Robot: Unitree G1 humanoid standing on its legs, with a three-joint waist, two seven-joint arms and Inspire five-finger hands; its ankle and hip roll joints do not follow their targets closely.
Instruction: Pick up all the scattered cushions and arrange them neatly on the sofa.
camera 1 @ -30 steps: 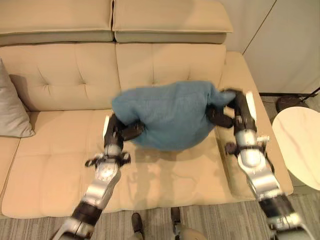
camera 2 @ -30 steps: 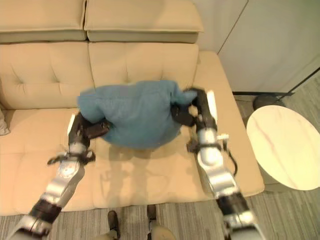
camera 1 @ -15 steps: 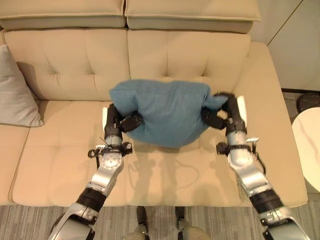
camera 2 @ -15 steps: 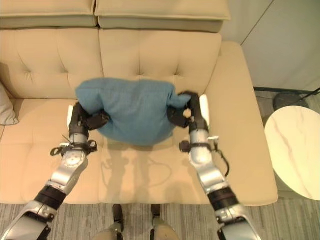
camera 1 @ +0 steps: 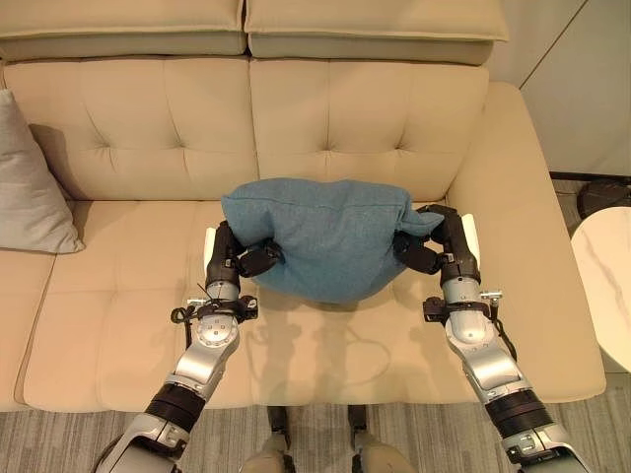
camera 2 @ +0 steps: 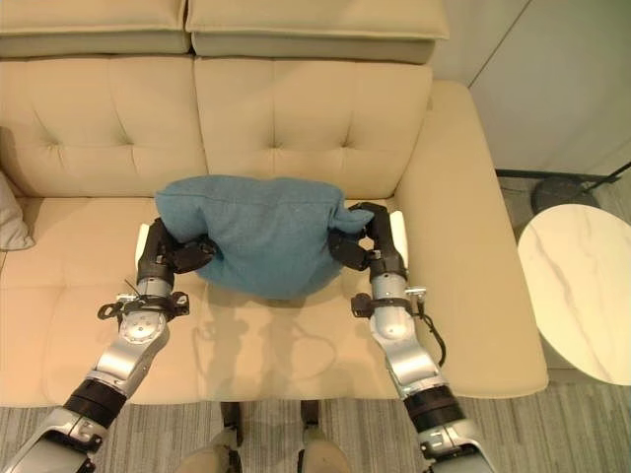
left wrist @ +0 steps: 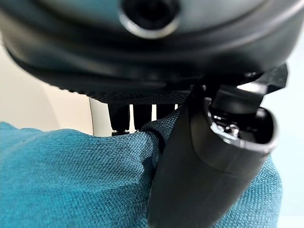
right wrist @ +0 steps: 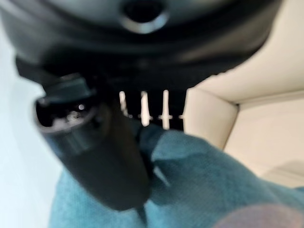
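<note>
A teal cushion (camera 1: 325,236) is held between both hands over the seat of the beige sofa (camera 1: 128,296), in front of the tufted backrest. My left hand (camera 1: 244,259) grips its left edge and my right hand (camera 1: 431,243) pinches its right corner. In the left wrist view the thumb (left wrist: 199,171) presses into the teal fabric (left wrist: 71,180), with the fingers curled behind it. In the right wrist view the thumb (right wrist: 99,156) clamps a fold of the cushion (right wrist: 199,180). A grey cushion (camera 1: 30,187) leans against the backrest at the far left.
A round white marble side table (camera 2: 582,291) stands to the right of the sofa arm. A dark round lamp base (camera 1: 603,195) sits on the floor behind it. Striped grey carpet (camera 1: 79,434) runs along the sofa's front edge.
The teal cushion has come lower and nearer the seat, still held by both hands. The camera has also shifted, settling square on the sofa.
</note>
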